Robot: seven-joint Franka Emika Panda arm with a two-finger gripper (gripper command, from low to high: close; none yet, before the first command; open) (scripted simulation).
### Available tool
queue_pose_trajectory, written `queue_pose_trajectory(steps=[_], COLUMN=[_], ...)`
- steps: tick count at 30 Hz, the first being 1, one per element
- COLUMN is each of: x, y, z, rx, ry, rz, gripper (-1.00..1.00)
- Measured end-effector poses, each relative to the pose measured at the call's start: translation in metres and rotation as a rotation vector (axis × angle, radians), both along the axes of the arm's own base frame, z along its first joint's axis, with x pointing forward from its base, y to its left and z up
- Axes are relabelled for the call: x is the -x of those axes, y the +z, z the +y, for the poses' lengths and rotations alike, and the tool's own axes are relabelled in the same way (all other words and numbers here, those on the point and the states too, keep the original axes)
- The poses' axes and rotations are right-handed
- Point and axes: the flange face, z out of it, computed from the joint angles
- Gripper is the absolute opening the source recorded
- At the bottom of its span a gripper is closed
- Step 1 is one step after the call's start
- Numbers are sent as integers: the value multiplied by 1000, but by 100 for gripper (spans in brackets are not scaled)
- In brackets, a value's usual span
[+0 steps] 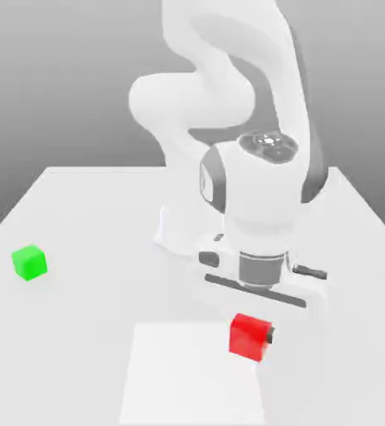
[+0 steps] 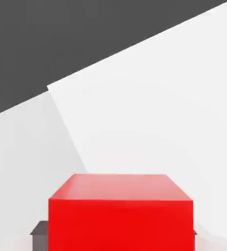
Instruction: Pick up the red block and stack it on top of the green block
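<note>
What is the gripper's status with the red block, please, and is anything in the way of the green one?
Gripper shut on red block. Green block apart, at the exterior view's left. Nothing seen between them.

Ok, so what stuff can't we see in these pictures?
- The red block's underside: it faces away in the exterior view.
- Most of the gripper's fingers: in the hand view, the red block and the picture's edge hide them.
- The top of the robot arm: cut off by the exterior view's upper edge.
- The green block's far sides: turned away in the exterior view.
</note>
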Motion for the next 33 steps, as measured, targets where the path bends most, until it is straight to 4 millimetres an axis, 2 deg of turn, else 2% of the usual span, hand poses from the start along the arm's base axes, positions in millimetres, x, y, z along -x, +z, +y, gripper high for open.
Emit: queue_pose_trajectory(steps=[4,8,13,17,23,28,30,33], x=[5,26,71,117,199,274,282,284], y=[8,14,21,26,32,33,19,-7], z=[-84,-161,-245,-299,-358,-390,-393,-394], rx=[10,17,22,21,12,-3,-9,-11], ry=[-359,-716,-1162,-1508,-2018,-2429,-2476,-2487], rz=[-3,-6,-10,-12,-13,-10,-10,-10], gripper=[-100,-100,-100,-100,-100,-100,-100,-100])
